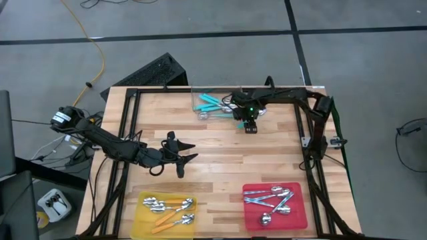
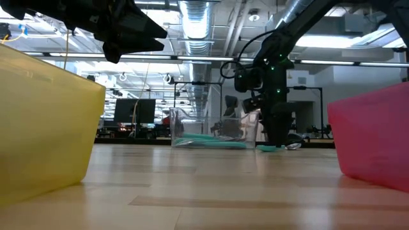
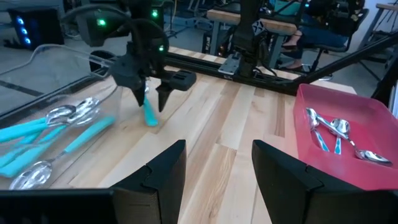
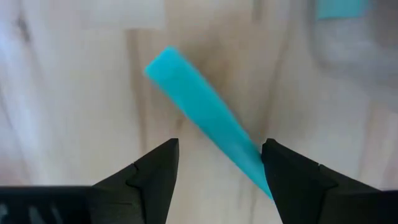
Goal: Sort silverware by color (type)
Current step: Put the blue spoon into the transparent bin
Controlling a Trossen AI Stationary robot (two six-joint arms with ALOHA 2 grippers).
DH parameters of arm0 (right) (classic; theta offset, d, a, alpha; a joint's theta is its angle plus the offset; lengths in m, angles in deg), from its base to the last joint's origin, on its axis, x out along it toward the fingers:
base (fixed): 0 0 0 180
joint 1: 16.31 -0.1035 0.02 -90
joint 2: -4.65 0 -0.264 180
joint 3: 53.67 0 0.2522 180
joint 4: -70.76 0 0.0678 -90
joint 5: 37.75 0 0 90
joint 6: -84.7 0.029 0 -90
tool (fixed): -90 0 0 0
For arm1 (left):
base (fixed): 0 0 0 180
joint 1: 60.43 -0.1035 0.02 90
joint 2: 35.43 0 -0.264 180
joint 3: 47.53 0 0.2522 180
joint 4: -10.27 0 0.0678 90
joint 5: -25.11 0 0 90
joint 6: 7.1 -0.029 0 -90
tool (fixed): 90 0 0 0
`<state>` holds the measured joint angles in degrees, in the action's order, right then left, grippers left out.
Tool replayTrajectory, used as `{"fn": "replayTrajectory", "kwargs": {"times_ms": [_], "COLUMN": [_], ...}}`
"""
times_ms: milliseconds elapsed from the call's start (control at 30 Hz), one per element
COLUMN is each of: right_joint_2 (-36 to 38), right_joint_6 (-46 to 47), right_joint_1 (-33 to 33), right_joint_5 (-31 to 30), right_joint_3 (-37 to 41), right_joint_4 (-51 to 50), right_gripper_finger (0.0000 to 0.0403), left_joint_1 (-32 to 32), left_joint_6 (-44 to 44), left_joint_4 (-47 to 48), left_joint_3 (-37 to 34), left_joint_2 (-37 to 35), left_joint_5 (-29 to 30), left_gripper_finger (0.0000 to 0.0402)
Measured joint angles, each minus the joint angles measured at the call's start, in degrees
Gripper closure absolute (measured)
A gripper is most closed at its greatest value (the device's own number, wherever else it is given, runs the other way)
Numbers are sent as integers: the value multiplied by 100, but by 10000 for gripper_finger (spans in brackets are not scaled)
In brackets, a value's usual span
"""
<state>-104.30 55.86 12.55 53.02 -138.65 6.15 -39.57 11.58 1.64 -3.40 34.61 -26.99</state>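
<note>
Your right gripper [image 1: 249, 127] down at far side of table, just beside clear tub [image 1: 200, 101], fingers spread around teal spoon [image 3: 149, 114] lying loose on wood, nothing gripped yet. Step in hand looks like picking up that teal stray. Next: centre handle, close fingers, lift, carry to tub with other teals. Left gripper [image 1: 181, 159] waits open mid-table. Orange spoons [image 1: 167, 208] in yellow tray [image 1: 138, 220], silver spoons [image 1: 270, 198] in red tray [image 1: 301, 217].
</note>
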Motion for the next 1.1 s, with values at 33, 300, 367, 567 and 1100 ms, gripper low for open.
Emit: {"fn": "replayTrajectory", "kwargs": {"times_ms": [33, 300, 367, 567, 1100], "right_joint_2": [-2, -9, -9, -9, 833], "right_joint_6": [0, 164, 151, 51, 285], "right_joint_1": [-41, -439, -531, -638, -278], "right_joint_5": [9, 45, 6, -120, -85], "right_joint_3": [4, 13, 13, 13, 18], "right_joint_4": [-48, -190, -187, -167, 105], "right_gripper_finger": [154, 179, 184, 190, 191], "left_joint_1": [0, 0, 0, 0, 0], "left_joint_6": [-1, -2, -2, -2, -61], "left_joint_4": [0, 5, 6, 13, 74], "left_joint_3": [0, 0, 0, 0, -2], "left_joint_2": [0, 0, 0, 0, 0], "left_joint_5": [-2, -90, -169, -167, -152], "left_gripper_finger": [235, 235, 235, 235, 235]}}
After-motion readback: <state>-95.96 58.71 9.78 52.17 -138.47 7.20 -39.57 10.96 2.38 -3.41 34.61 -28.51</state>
